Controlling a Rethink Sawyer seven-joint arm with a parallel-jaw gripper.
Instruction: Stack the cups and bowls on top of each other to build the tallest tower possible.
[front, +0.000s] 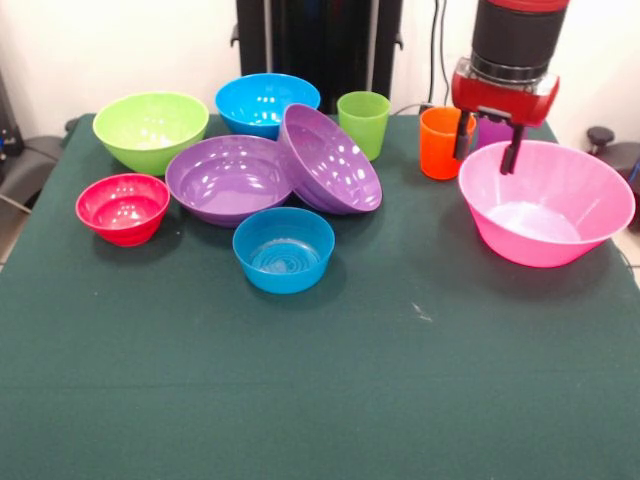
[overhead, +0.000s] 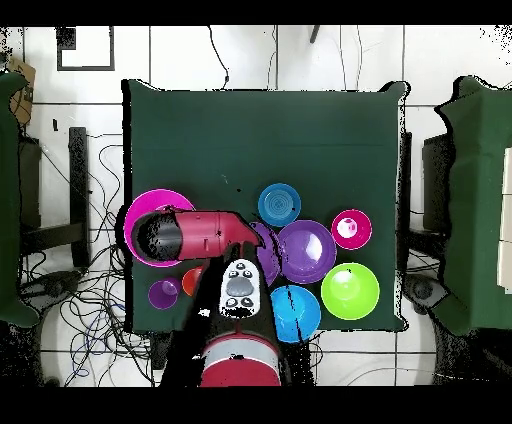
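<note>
The tool (front: 489, 146), two thin dark fingers under a red block, hangs released over the far rim of the big flared pink bowl (front: 547, 203), gripping nothing. Just behind it stand the orange cup (front: 443, 142), a smooth glossy tumbler, and the translucent purple cup (front: 493, 133), mostly hidden by the arm. From overhead the red arm (overhead: 200, 235) covers much of the pink bowl.

Across the dark green cloth surface (front: 320, 380), the green cup (front: 363, 123) stands upright beside a tilted purple bowl (front: 329, 158), which leans on its side against a second, level purple bowl (front: 229, 178). A blue bowl (front: 267, 102) sits behind them and a smaller blue bowl (front: 284, 249) in front. The lime green bowl (front: 151, 130) and small red bowl (front: 123, 207) sit at the end away from the arm. All are shiny round plastic, unstacked.
</note>
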